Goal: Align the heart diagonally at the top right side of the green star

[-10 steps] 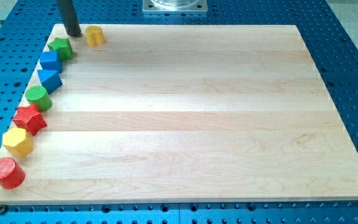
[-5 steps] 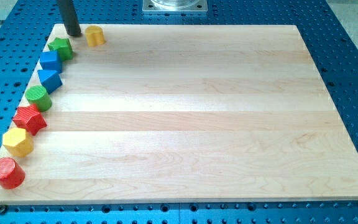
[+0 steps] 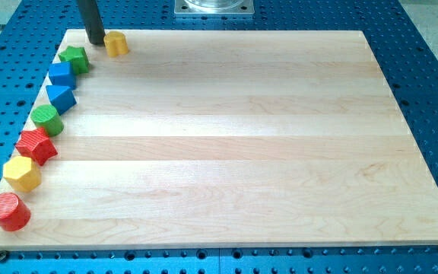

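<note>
The desk [image 3: 226,137] carried a column of blocks down its left edge. Near its top-left corner the green star [image 3: 74,58] lay, and the yellow heart [image 3: 116,43] sat up and right of it. My tip [image 3: 96,41] stood just left of the heart; there was no pincer to open or close.

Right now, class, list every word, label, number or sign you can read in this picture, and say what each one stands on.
None: no readable text anywhere.
The wooden board is bare wood grain.
The blocks, such as the yellow heart and the green star, carry only ridged surfaces, no marks.
The blue perforated table shows only holes.
My tip, just left of the yellow heart, is plain dark.
</note>
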Tool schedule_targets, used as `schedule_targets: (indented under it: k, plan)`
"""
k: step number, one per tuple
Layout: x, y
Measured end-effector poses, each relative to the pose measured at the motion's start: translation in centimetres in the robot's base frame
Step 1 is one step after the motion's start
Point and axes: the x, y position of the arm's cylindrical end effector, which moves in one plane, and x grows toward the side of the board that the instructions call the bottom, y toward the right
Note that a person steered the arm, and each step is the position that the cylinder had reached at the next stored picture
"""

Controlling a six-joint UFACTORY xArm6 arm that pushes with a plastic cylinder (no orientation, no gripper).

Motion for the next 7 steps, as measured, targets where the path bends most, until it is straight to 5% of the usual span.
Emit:
schedule_targets:
  k: [7]
  plan:
    - [0.3, 3.3]
